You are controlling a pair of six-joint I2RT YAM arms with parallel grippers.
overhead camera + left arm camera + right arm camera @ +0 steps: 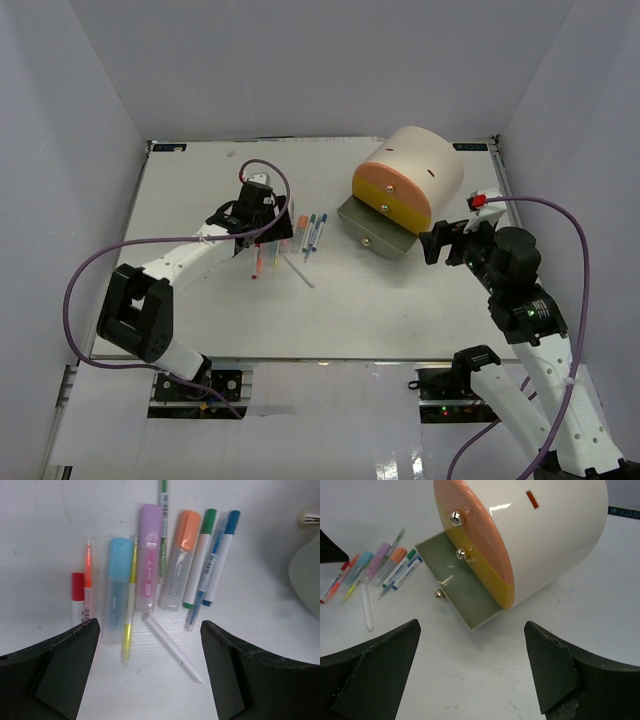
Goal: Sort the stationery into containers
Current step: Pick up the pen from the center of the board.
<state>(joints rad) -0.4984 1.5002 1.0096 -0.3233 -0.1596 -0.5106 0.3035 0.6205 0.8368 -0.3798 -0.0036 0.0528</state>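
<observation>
The stationery (298,238) lies in a row left of centre: a red-capped pen (77,595), a blue highlighter (119,590), a yellow pen (129,612), a purple highlighter (149,555), an orange-capped highlighter (181,560), green and blue markers (212,560) and a white stick (172,647). My left gripper (150,625) hangs open just above them, holding nothing. Of the containers, the cream organiser (555,535) stands upright with its grey drawer (465,590) pulled out and bare inside. The orange-pink (475,530) and yellow (490,575) drawers are shut. My right gripper (472,625) is open in front of the grey drawer.
Grey walls enclose the white table (400,310) on the left, back and right. Purple cables (90,270) loop from both arms. The organiser (410,185) sits at the back right, its drawer (372,228) reaching toward the pens.
</observation>
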